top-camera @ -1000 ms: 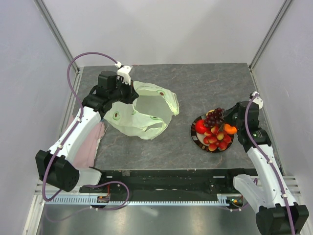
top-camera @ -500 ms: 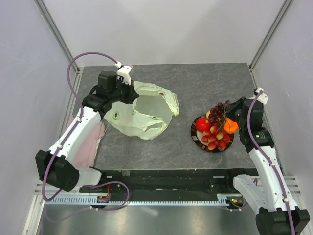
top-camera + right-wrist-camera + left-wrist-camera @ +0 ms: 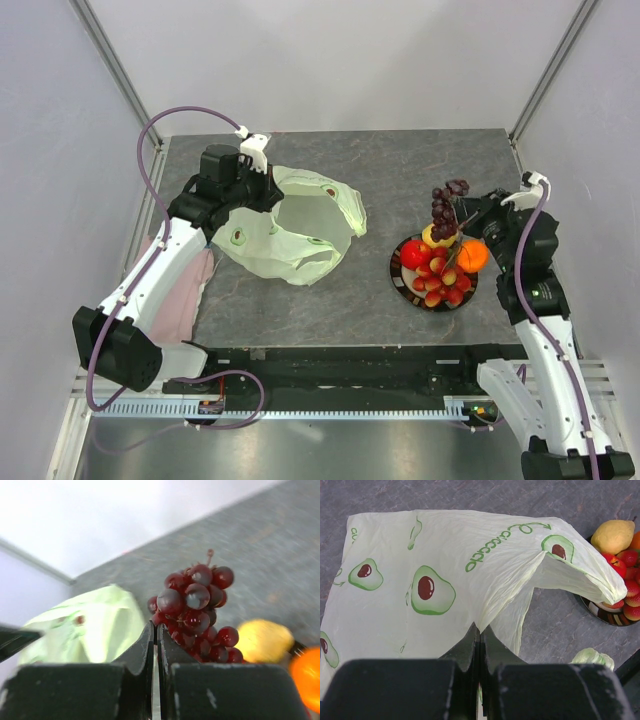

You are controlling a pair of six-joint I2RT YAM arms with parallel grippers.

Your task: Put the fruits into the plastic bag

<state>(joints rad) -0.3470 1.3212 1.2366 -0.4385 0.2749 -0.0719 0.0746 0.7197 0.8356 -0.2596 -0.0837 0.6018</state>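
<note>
Grape bunch aloft on a thin pinch, bag mouth held at one edge only

The right gripper is closed narrow on the near side of the grape bunch, which hangs above the plate where the apple, lemon, orange and small red fruits lie; the plastic bag sits well apart to the left, its rim pinched in the closed left gripper. The hold looks slight, so a quick swing across could let the bunch slip or shed grapes on the table. The thin film could also sag shut, or the dangling bunch could snag the rim and drag the bag from the left pinch
</note>
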